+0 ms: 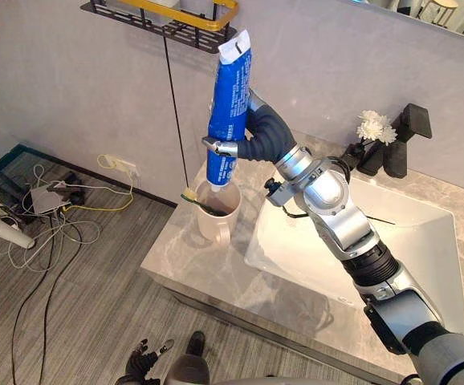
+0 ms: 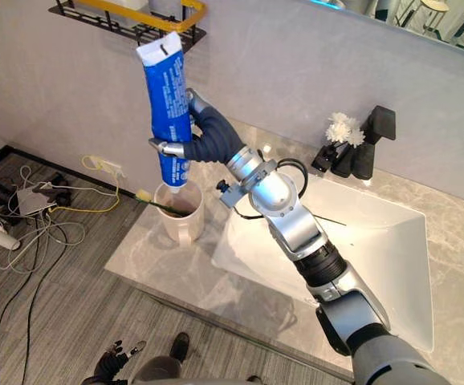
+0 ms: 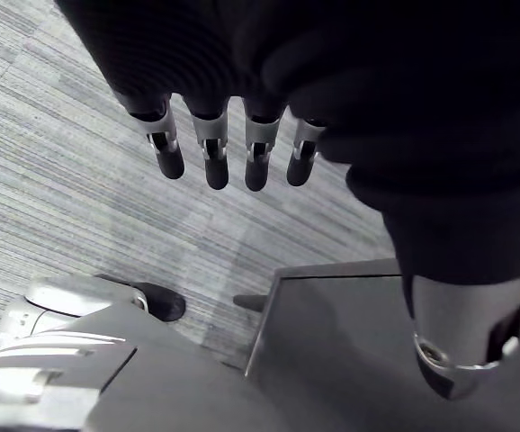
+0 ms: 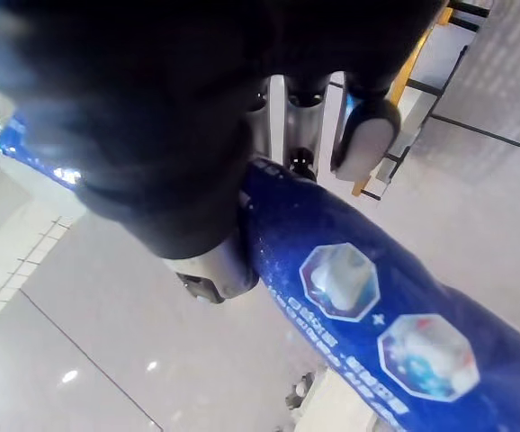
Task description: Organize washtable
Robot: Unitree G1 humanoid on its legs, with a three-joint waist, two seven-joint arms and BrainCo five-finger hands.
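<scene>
My left hand [image 3: 213, 157] hangs relaxed, fingers straight, over the floor. On the worktop [image 1: 208, 273], left of the sink [image 1: 413, 233], stands a white cup [image 1: 218, 215] with a toothbrush [image 1: 196, 200]. My right hand [image 1: 252, 138] grips the blue toothpaste tube [image 1: 229, 104] upright, lower end at the cup's mouth.

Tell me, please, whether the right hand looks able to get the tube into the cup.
Probably yes: the right hand holds the tube upright, its lower end right over the mouth of the cup. Only a toothbrush leans inside, to one side, leaving room.
</scene>
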